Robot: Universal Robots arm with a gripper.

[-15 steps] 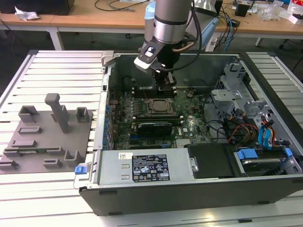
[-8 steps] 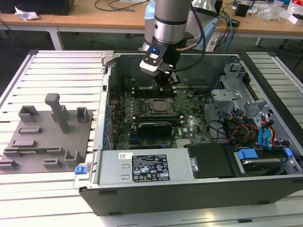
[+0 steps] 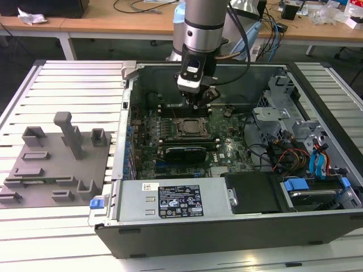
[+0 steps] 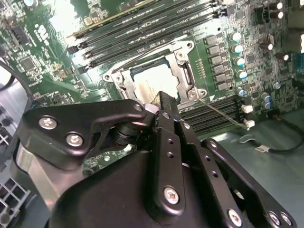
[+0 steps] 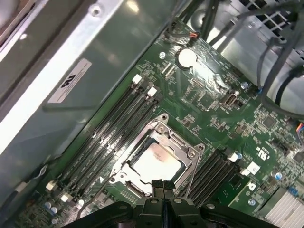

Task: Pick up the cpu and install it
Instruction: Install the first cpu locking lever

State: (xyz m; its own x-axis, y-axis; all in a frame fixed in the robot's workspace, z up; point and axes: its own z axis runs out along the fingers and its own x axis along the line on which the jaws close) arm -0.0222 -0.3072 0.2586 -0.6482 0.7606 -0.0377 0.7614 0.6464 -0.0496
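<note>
Pale silver square cpu (image 5: pixel 156 163) sits seated in the black metal-edged socket frame (image 5: pixel 186 151) on the green motherboard (image 5: pixel 213 109), at lower centre in the first wrist view. My black gripper (image 5: pixel 162 186) hovers just above its edge, jaws pressed together, holding nothing.

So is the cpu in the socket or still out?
In: the cpu lies flat inside the socket frame in both wrist views, with the gripper just above its edge.

We see our arm (image 3: pixel 201 25) reaching straight down, wrist vertical, gripper (image 3: pixel 197 105) pointing at the bottom. In both wrist views the black fingers (image 5: pixel 162 189) press flat together at the tips; jaws fully closed, gripping nothing.
</note>
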